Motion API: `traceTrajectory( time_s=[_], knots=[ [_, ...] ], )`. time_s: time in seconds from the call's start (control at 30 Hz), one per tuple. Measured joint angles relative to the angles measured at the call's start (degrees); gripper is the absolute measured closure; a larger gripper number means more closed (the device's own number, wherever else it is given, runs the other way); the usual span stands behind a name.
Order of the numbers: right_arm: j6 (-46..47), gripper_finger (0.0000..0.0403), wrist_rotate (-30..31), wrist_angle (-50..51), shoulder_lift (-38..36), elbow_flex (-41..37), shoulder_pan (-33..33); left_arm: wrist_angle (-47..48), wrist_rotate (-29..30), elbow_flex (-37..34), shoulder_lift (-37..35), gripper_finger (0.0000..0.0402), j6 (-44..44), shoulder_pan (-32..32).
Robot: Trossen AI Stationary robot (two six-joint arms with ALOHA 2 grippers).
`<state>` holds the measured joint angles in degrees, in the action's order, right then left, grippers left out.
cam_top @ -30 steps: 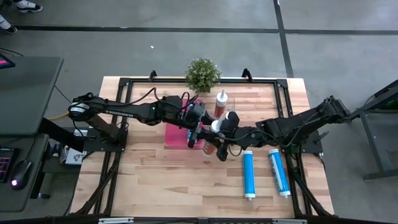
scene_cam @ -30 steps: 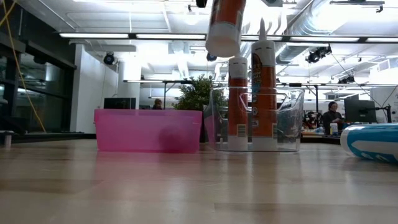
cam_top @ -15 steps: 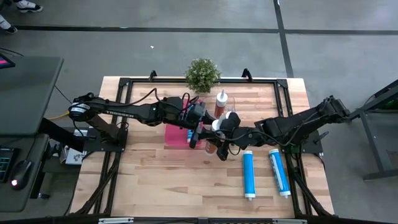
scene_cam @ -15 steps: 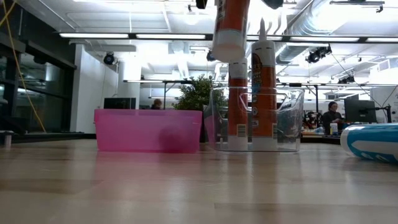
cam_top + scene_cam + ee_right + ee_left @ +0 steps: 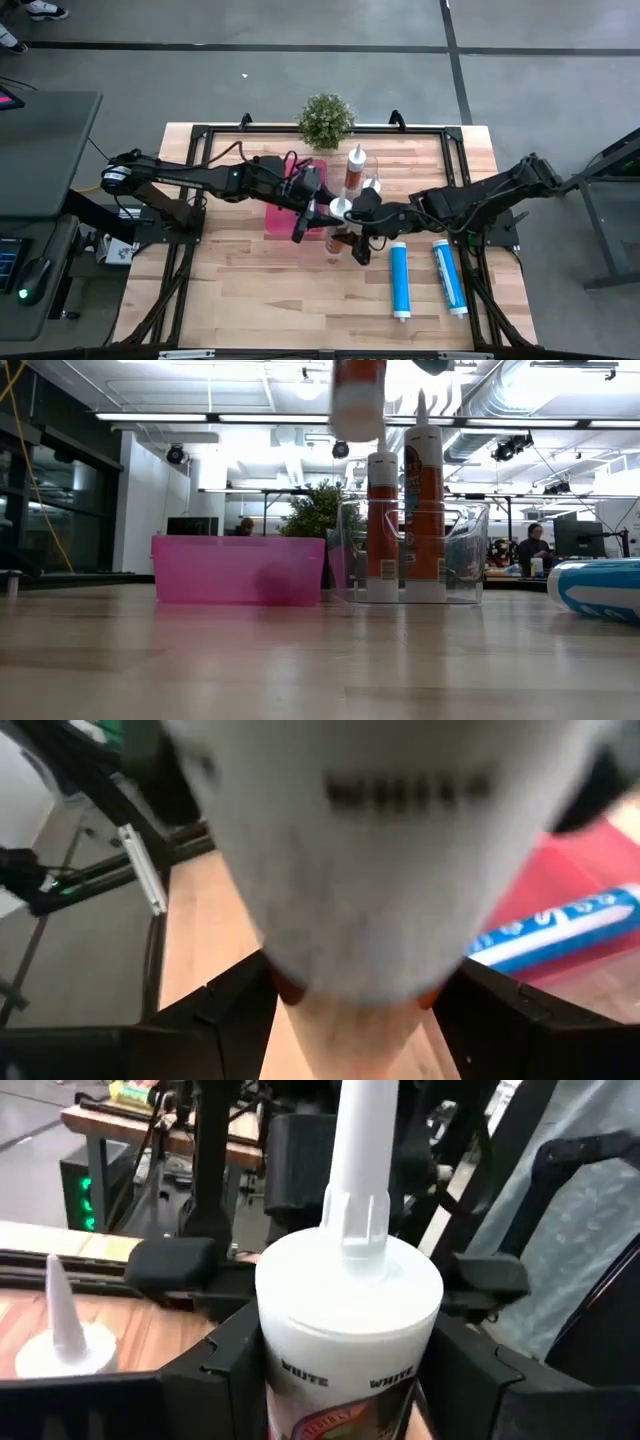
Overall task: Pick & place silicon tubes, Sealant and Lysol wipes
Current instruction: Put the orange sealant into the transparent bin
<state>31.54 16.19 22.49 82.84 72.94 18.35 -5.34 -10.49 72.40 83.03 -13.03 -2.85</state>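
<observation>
An orange sealant tube (image 5: 337,232) with a white nozzle end (image 5: 350,1280) hangs upright above the table, between the pink bin (image 5: 283,217) and the clear bin (image 5: 410,550). In the low view its lower end (image 5: 358,410) is well above the wood. My left gripper (image 5: 310,213) comes at it from the table's left and my right gripper (image 5: 355,218) from the right; only my left is shut on it, my right is part open, letting go. Two more orange tubes (image 5: 423,510) stand upright in the clear bin. My left gripper pinches the tube's upper body just below the white shoulder (image 5: 345,1370), one finger (image 5: 215,1365) on each side. The fingers come level from the table's left, across the tube. The tube stands upright, nozzle up, lifted clear of the table. My right gripper has the same tube between its two fingers (image 5: 225,1010), at the orange body (image 5: 350,1010) near the white end. It comes from the table's right, opposite my left gripper. The tube fills the view, so how far back it reaches cannot be told.
Two blue tubes (image 5: 399,280) (image 5: 449,277) lie on the wood at the near right; one shows in the low view (image 5: 600,588). A blue tube (image 5: 560,925) lies in the pink bin. A potted plant (image 5: 325,120) stands at the far edge.
My left gripper has moved with the tube a little toward the table's left; my right gripper has moved toward the near edge, away from it. The tube has gone from slightly tilted to upright and stays lifted clear of the table.
</observation>
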Motion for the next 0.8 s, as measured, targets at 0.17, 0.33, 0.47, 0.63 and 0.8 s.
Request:
traceTrajectory(
  time_s=[0.17,0.33,0.47,0.63,0.8],
  knots=[
    [2.91,0.0164,-1.76,3.55,-0.06,-0.04,1.17,5.01,0.98,-0.11,-1.65,0.0210,1.02,0.00],
    [6.98,0.0163,-3.00,10.80,-0.54,-0.26,3.41,6.92,1.84,-0.11,-3.06,0.0210,2.11,-0.01],
    [8.64,0.0164,-2.31,12.73,-0.75,-0.28,4.51,6.31,2.90,0.00,-3.11,0.0211,2.91,0.11],
    [10.46,0.0163,-1.76,13.50,-0.82,-0.26,5.07,5.96,5.62,0.00,-3.11,0.0211,3.79,0.46],
    [15.82,0.0166,-0.64,20.35,-0.84,-0.26,7.18,6.45,6.52,0.00,-3.11,0.0211,5.06,0.26]
  ],
)
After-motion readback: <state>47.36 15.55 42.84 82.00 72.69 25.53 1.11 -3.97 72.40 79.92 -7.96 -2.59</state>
